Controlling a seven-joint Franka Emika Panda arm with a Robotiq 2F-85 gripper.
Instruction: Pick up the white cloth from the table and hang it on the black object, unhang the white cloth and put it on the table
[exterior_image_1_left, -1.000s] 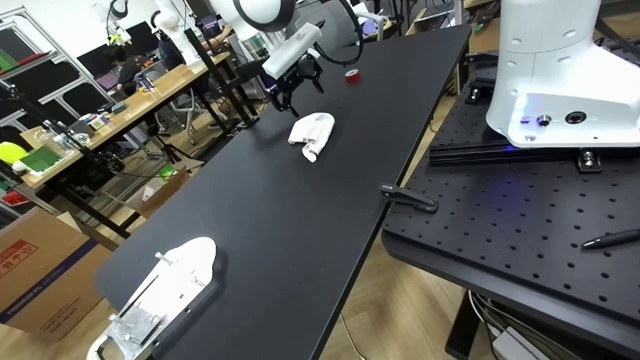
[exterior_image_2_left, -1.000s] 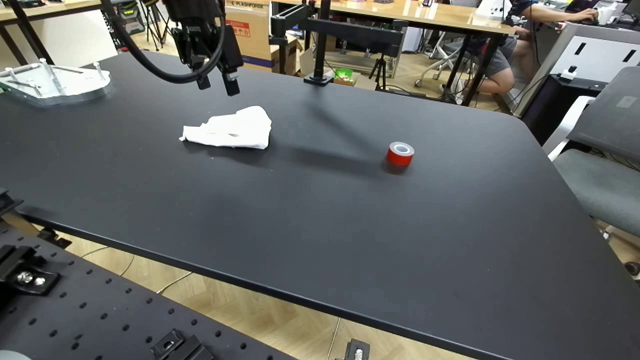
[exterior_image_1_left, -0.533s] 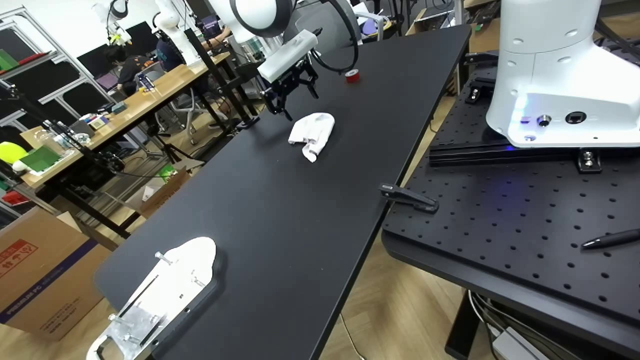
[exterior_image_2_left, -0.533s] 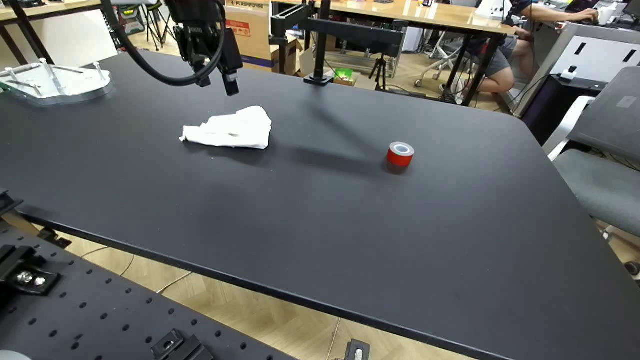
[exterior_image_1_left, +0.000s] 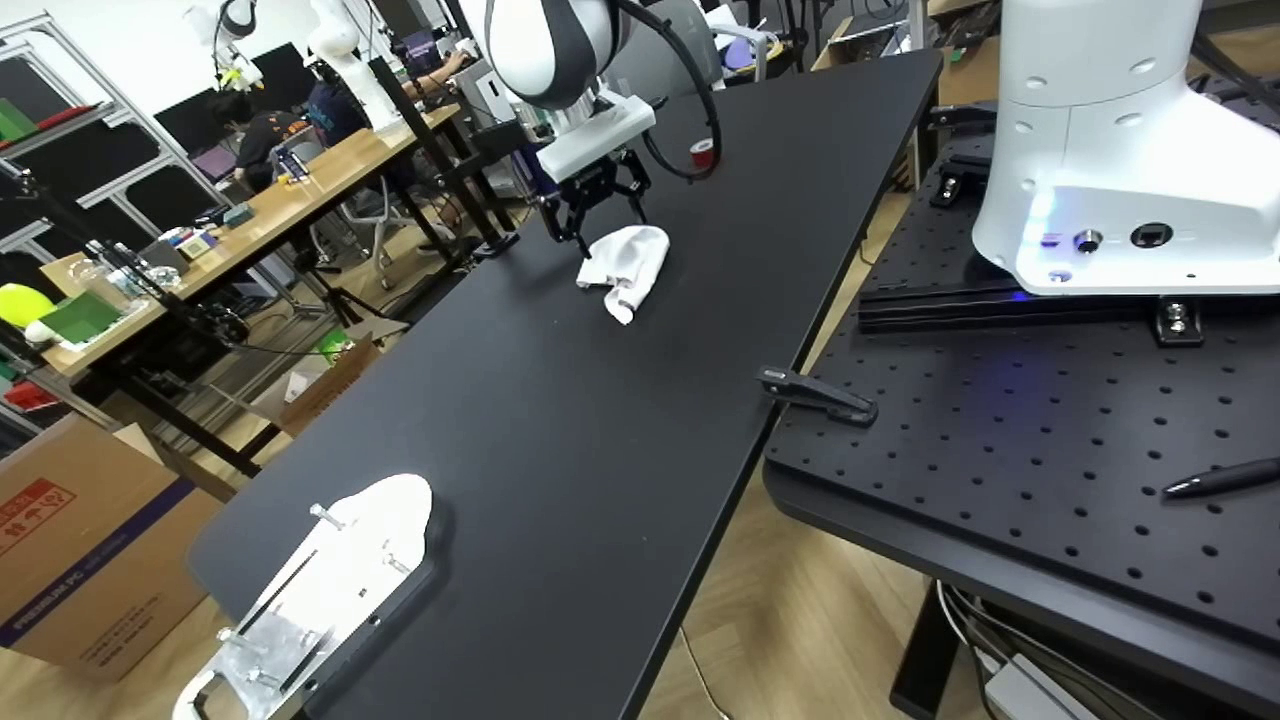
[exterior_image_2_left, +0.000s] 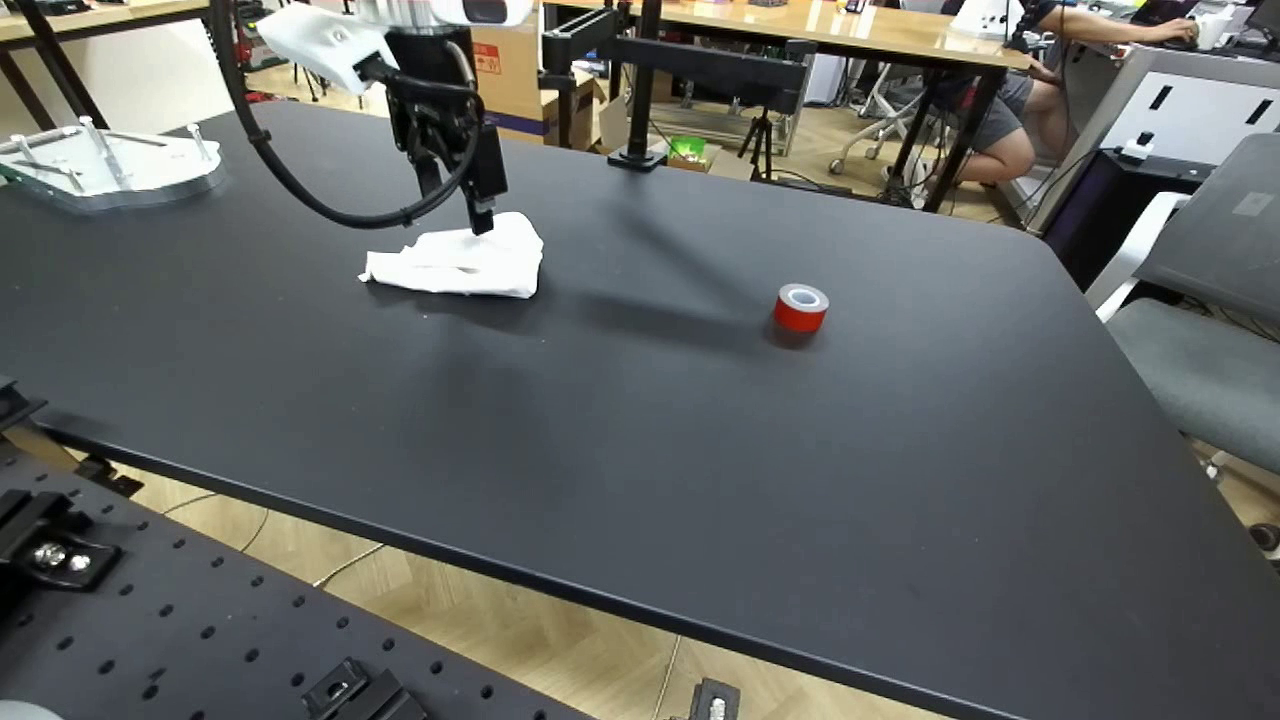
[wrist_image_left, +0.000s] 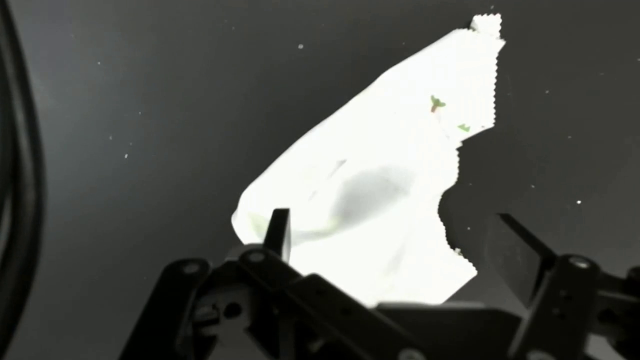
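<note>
The white cloth lies crumpled and flat on the black table, seen in both exterior views (exterior_image_1_left: 628, 265) (exterior_image_2_left: 455, 262). The wrist view shows the cloth (wrist_image_left: 380, 130) with a scalloped edge and small green prints. My gripper (exterior_image_1_left: 614, 236) is open and empty, just above the cloth's far part; it also shows in an exterior view (exterior_image_2_left: 465, 215) and the wrist view (wrist_image_left: 392, 215). In the wrist view one finger overlaps the cloth and the other is beyond its scalloped edge. Contact cannot be told. A black post with a side arm (exterior_image_2_left: 710, 75) (exterior_image_1_left: 430, 150) stands at the table edge.
A red tape roll (exterior_image_2_left: 800, 308) (exterior_image_1_left: 703, 153) lies on the table (exterior_image_2_left: 700, 450). A white plate with pegs (exterior_image_1_left: 330, 590) (exterior_image_2_left: 110, 165) sits at one end. The robot's base (exterior_image_1_left: 1110, 180) stands on a perforated black board (exterior_image_1_left: 1000, 420) beside the table.
My gripper first shifted slightly, then came down toward the cloth, with its fingers staying open. The cloth, tape roll and plate have not moved.
</note>
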